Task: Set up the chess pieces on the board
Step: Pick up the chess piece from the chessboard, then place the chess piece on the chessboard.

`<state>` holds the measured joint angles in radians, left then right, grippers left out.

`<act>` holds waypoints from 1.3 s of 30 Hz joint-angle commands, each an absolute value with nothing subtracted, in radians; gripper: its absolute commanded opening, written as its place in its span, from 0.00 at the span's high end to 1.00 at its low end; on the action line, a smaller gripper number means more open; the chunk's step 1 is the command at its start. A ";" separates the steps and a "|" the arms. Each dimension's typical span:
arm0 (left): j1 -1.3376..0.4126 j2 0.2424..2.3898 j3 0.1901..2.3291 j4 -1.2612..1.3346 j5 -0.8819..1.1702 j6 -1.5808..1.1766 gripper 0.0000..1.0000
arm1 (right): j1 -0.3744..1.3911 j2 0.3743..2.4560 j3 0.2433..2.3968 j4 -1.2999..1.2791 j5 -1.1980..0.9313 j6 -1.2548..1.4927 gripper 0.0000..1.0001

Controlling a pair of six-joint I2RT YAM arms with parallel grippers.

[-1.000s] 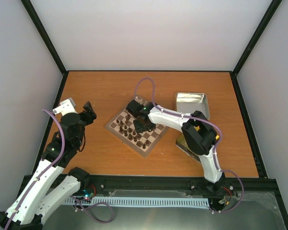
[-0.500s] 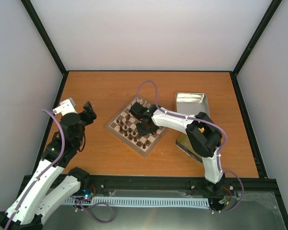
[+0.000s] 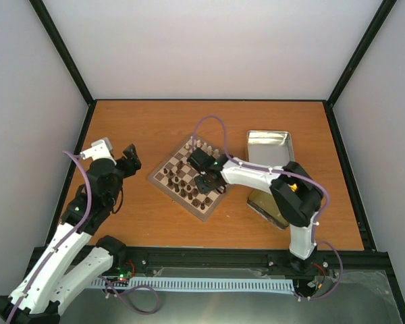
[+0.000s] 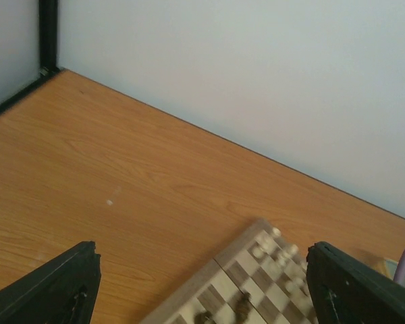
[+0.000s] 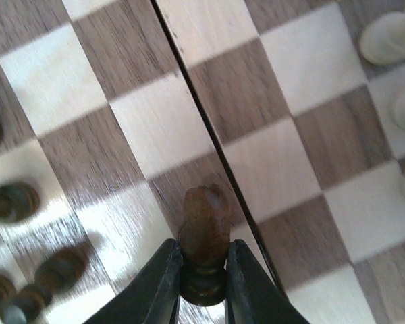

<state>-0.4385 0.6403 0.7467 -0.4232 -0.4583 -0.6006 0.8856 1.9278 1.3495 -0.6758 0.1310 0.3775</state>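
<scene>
Your right gripper is clenched on a dark piece. It pinches the piece low, at the ringed collar, so the rounded head stands clear of the fingers and you can see which square lies beneath. The piece seems upright. It hangs over a dark square of the board, just beside the centre seam. Its foot shows between the fingers, but you cannot tell whether it already touches the wood.

The board lies about mid-table, a little nearer the left edge than the right. It is turned diagonally, with one corner pointing at the near edge. That turn probably explains why the right arm reaches across at a slant.

Other dark chessmen stand loosely on the half of the board toward the near-left. The light chessmen sit in a tidier line along the far side. The dark set looks only partly arranged, so much of the task is still ahead.

Your left gripper is released. Its fingers are spread wide with nothing between them, and it is held above the table near the left edge, well apart from the board. It looks parked there to leave the right arm room.

An open tin rests toward the right edge. A second tin is partly hidden under the right arm.

Before you let go, centre the piece on its square, because the seam beside it could tip a narrow base.
</scene>
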 commanded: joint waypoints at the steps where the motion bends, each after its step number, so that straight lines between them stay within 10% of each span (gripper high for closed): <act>1: -0.440 0.683 0.722 -0.367 -0.265 -0.656 0.15 | 0.891 1.753 1.205 -0.428 0.182 0.303 0.86; 19: -0.440 1.062 0.881 -0.253 0.717 -0.627 0.25 | 0.891 1.290 0.909 -0.056 -0.277 -0.044 0.82; 39: -0.440 0.985 0.834 -0.313 0.929 -0.447 0.63 | 0.847 1.280 0.976 -0.091 -0.534 0.038 0.83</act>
<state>-0.4385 1.0241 0.8177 -0.2752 0.8902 -0.5056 0.8639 1.3109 0.9539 -0.1135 -0.4763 0.0257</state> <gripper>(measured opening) 0.408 0.174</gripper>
